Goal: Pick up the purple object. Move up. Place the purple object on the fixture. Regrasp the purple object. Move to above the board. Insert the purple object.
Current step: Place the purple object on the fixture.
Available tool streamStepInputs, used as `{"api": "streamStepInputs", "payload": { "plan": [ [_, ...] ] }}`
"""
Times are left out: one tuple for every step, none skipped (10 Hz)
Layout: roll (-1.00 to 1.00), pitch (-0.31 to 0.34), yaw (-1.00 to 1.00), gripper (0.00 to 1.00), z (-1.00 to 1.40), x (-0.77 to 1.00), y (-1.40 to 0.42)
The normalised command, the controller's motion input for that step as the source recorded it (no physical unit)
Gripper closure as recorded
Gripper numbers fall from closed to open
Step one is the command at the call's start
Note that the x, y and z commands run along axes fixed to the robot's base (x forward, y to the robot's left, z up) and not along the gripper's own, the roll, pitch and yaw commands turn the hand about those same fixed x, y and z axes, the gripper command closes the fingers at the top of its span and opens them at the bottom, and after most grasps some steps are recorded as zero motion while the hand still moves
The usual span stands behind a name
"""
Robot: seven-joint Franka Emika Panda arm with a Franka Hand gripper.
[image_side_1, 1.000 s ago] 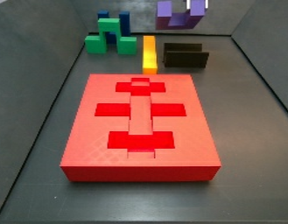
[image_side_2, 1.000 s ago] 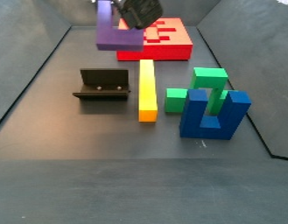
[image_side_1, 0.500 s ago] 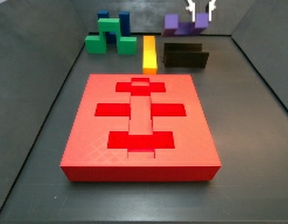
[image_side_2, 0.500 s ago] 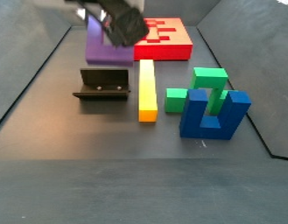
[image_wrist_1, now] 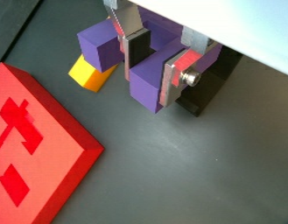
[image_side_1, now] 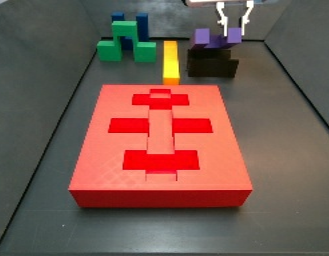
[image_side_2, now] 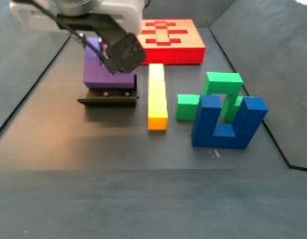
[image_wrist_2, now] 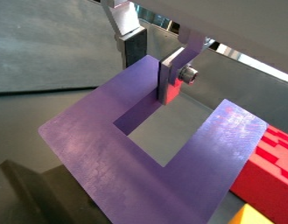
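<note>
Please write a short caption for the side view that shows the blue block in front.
The claw holds the purple object at the fixture, beside the yellow bar.

Tool (image_wrist_1: 154, 63) grips purple object (image_side_2: 102, 69) at fixture (image_side_2: 108, 96); red board (image_side_1: 160, 142) apart.

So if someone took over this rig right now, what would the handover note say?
Gripper: jaws shut on one prong of the purple object, directly over the fixture beside the yellow bar.
Purple object: prongs up, down at the fixture; I cannot tell whether it is fully seated.
Board: red, its cut-outs empty.
Done: pick-up, lift, carry to the fixture.
Left: release on the fixture, regrasp, move above the board, insert.
</note>
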Motion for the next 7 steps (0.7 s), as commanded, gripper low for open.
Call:
{"api": "streamStepInputs", "payload": {
  "plan": [
    [-0.58, 0.120, -0.14, 1.00, -0.14, 0.58, 0.20],
    [-0.75, 0.186, -0.13, 1.00, -0.01, 0.61, 0.20],
    [-0.68, 0.103, -0.10, 1.00, -0.09, 0.53, 0.17],
    [-0.45, 0.011, -0.09, 1.00, -0.22, 0.41, 0.10],
    [-0.13, 0.000, -0.05, 1.00, -0.22, 0.39, 0.00],
    [0.02, -0.046, -0.02, 1.00, -0.16, 0.37, 0.00],
    [0.03, 0.000, -0.05, 1.00, -0.11, 0.44, 0.00]
  ]
}}
